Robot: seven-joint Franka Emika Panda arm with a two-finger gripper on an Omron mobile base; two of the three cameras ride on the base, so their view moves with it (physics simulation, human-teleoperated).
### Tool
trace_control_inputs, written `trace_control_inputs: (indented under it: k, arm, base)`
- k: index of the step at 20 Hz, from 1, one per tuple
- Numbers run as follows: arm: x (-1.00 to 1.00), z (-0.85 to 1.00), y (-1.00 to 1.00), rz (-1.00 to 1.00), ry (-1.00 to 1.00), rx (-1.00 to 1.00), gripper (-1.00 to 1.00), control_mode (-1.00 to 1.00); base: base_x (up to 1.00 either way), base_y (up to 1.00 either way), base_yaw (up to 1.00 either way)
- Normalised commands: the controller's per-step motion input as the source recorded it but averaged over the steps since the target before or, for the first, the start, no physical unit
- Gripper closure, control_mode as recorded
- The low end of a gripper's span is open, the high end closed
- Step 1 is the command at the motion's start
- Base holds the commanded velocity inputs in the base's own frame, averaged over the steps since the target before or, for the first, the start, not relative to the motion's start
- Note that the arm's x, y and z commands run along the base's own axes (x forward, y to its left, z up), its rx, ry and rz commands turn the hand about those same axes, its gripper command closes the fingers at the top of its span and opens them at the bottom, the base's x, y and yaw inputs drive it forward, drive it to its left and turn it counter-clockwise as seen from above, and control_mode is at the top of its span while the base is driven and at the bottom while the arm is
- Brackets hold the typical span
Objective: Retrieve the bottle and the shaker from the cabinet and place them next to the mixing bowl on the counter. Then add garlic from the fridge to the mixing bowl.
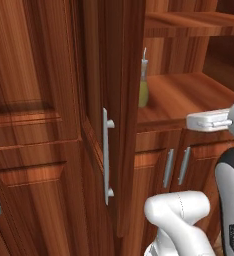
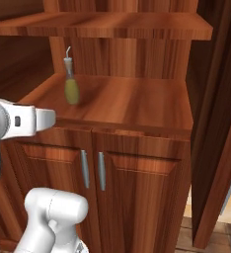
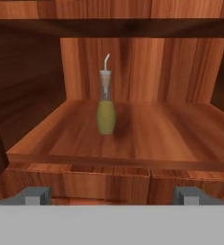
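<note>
The bottle [image 3: 106,115], slim glass with olive-yellow liquid and a thin pale spout, stands upright on the shelf of the cabinet [image 3: 147,129], left of the niche's middle. It also appears as the bottle [image 1: 143,92] behind the open door's edge and as the bottle [image 2: 71,89] on the shelf's left part. My gripper [image 3: 112,196] is open, level with the shelf's front edge and well short of the bottle, with nothing between its fingertips [image 3: 37,195]. The white hand body [image 1: 209,120] hovers in front of the shelf. The shaker, mixing bowl, counter and fridge are out of view.
An open cabinet door [image 1: 121,110] with a silver bar handle [image 1: 107,155] juts out left of the niche; another open door [image 2: 216,123] stands at the right. An upper shelf [image 2: 112,24] roofs the niche. Two closed lower doors with handles [image 2: 85,169] sit beneath.
</note>
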Motion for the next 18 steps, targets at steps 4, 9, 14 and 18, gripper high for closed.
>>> trace_control_inputs:
  k: [4, 9, 14, 18]
  arm:
    - [0.28, 0.09, 0.12, -0.02, -0.18, 0.00, -1.00, -1.00]
    - [0.30, 0.36, 0.12, 0.00, -0.10, 0.00, -1.00, -1.00]
    - [0.31, 0.21, 0.00, 0.00, -0.07, 0.00, -1.00, -1.00]
    - [0.23, 0.05, 0.00, 0.00, -0.03, 0.00, -1.00, -1.00]
  base:
    - [0.00, 0.00, 0.00]
    - [0.00, 0.00, 0.00]
    - [0.00, 0.00, 0.00]
    - [0.00, 0.00, 0.00]
